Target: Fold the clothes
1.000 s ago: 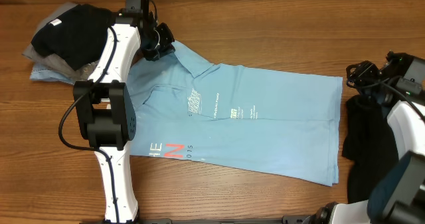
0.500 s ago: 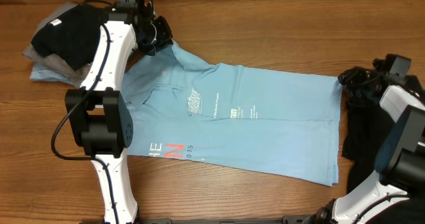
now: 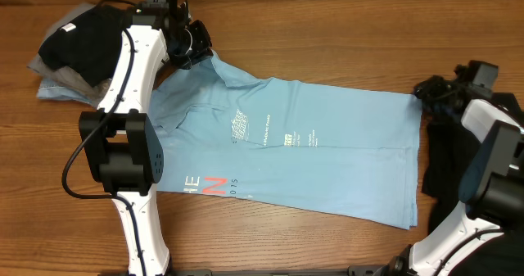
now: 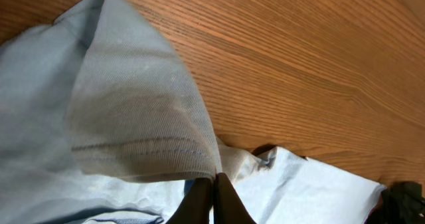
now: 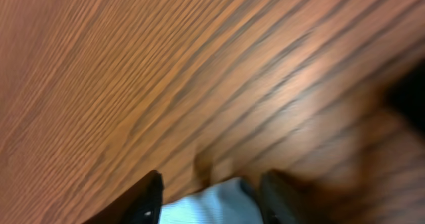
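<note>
The T-shirt (image 3: 311, 153) lies spread on the table (image 3: 327, 30). The left gripper (image 4: 214, 187) is clamped on the shirt's far sleeve-end corner; the right gripper (image 5: 207, 194) stands open astride its far hem corner. Close the right on cloth, then lift both corners together, keeping the edge taut
</note>
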